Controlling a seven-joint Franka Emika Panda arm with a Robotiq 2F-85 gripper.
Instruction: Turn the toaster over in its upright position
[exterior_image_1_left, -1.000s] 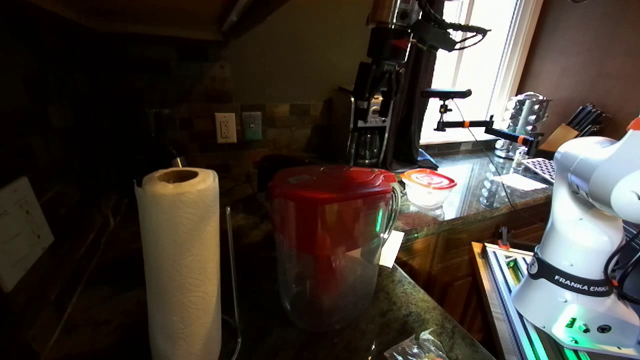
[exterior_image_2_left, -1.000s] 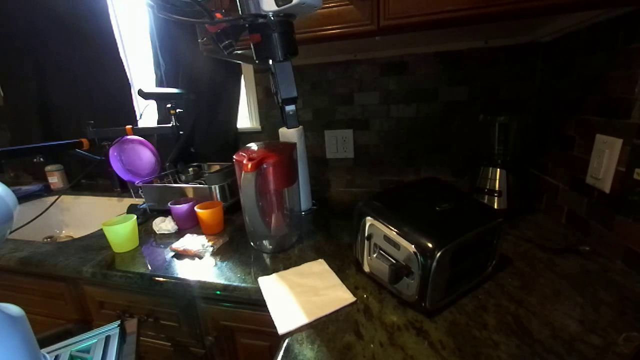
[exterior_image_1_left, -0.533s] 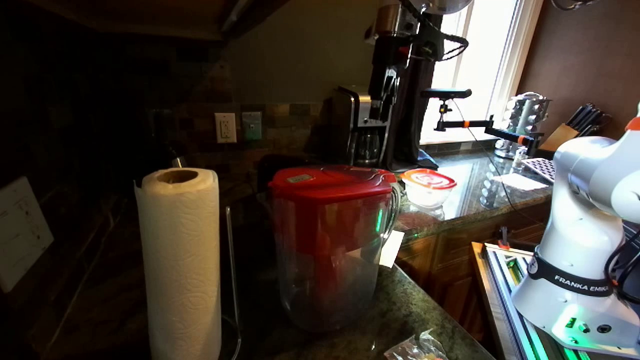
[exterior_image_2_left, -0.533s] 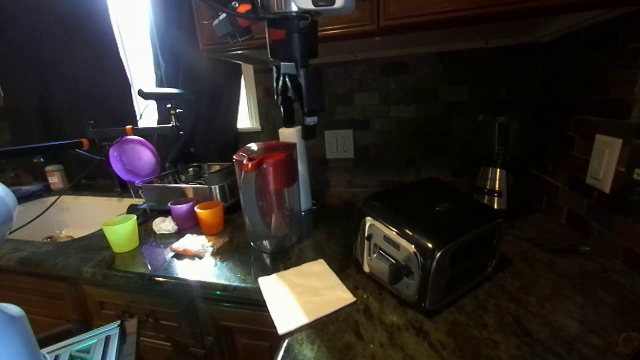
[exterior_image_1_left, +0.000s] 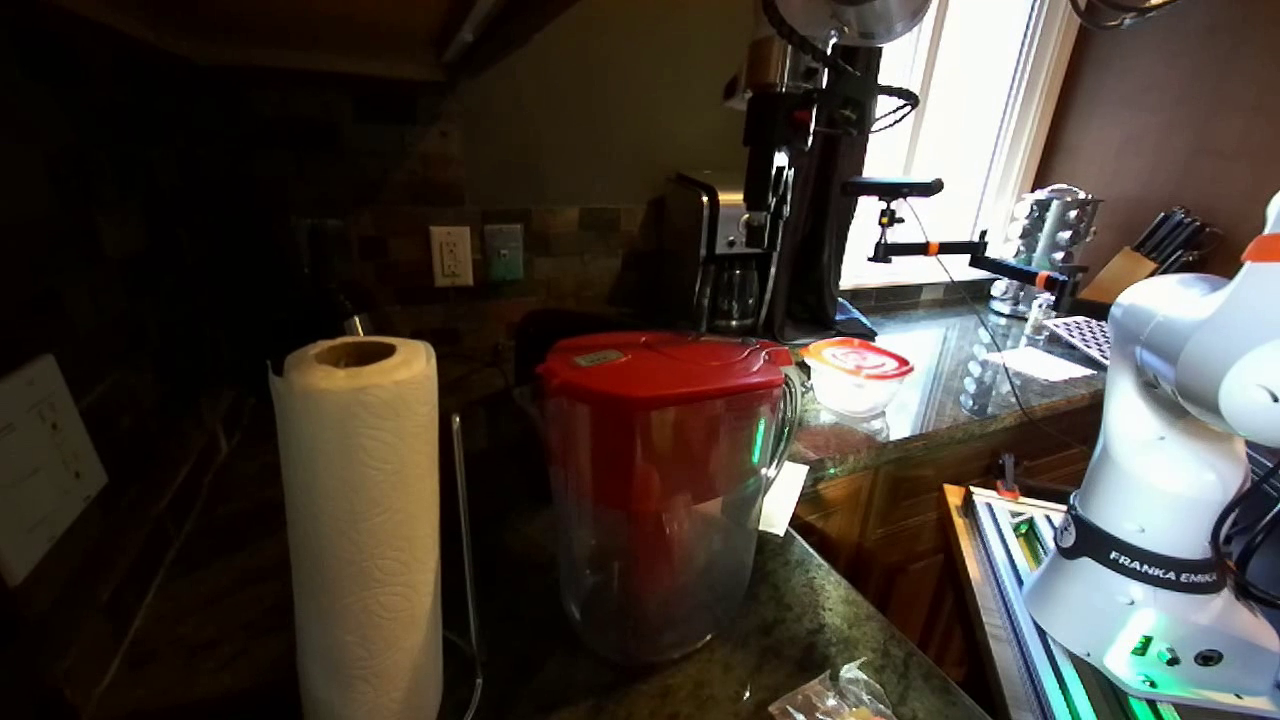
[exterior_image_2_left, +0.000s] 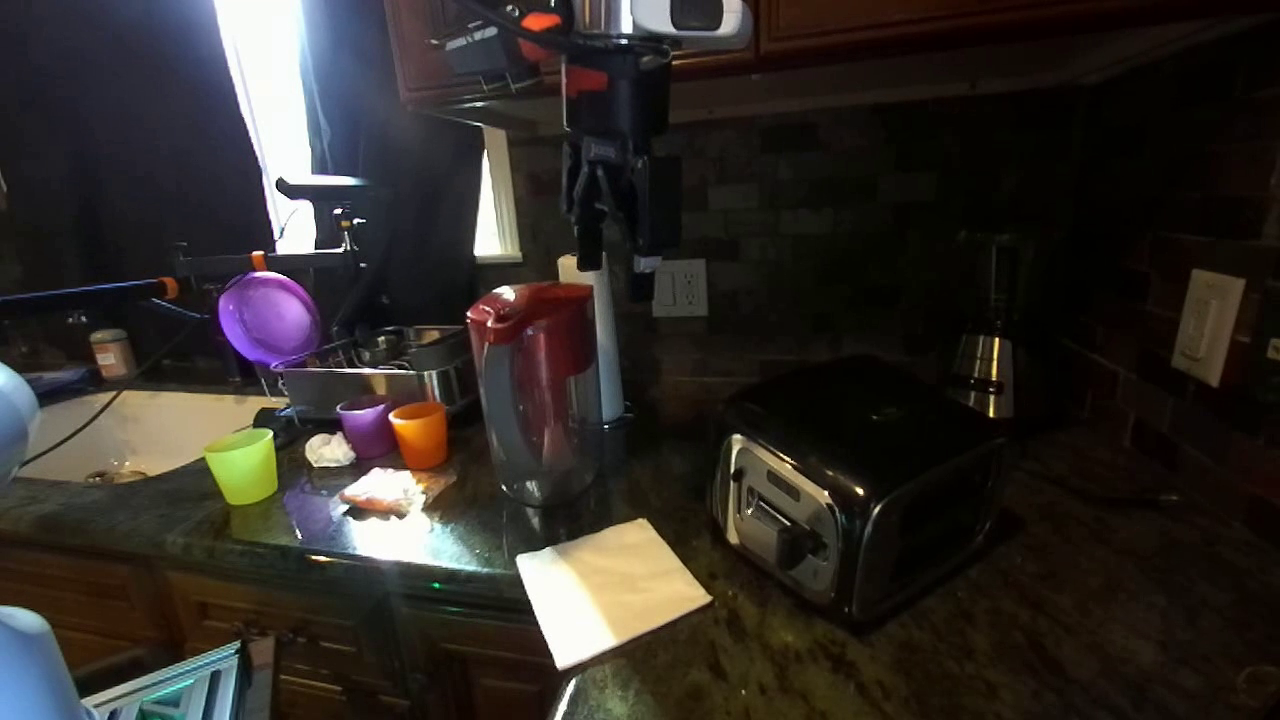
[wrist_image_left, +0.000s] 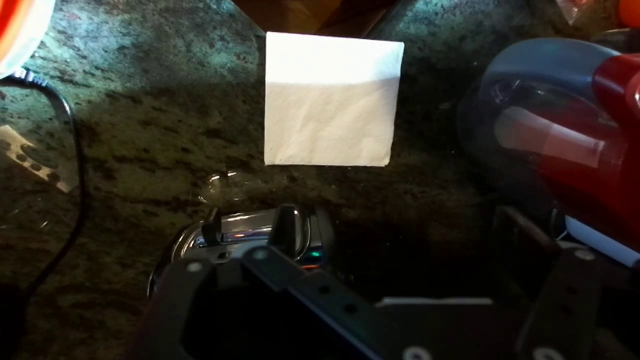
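The toaster (exterior_image_2_left: 870, 490) is a black boxy appliance with a silver control panel and lever on its front. It rests on the counter in an exterior view. Its upper face is dark and smooth, and no bread slots show there. In an exterior view, a dark shape (exterior_image_1_left: 565, 322) behind the pitcher seems to be the toaster, mostly hidden. In the wrist view, its silver panel (wrist_image_left: 250, 225) shows beside my left finger. My gripper (exterior_image_2_left: 617, 272) is open and empty, pointing down, well above the counter. It also shows in an exterior view (exterior_image_1_left: 762, 215) and the wrist view (wrist_image_left: 417, 225).
A red-lidded water pitcher (exterior_image_2_left: 540, 390) stands left of the toaster, with a paper towel roll (exterior_image_1_left: 365, 530) near it. A white napkin (exterior_image_2_left: 615, 590) lies in front. A blender (exterior_image_2_left: 985, 375) stands behind. Cups (exterior_image_2_left: 242, 466) and a dish rack (exterior_image_2_left: 420, 380) stand at the left.
My gripper has turned about its vertical axis, so both fingers now show apart in an exterior view. It has moved right there, toward the toaster, and a little lower. The toaster has not moved.
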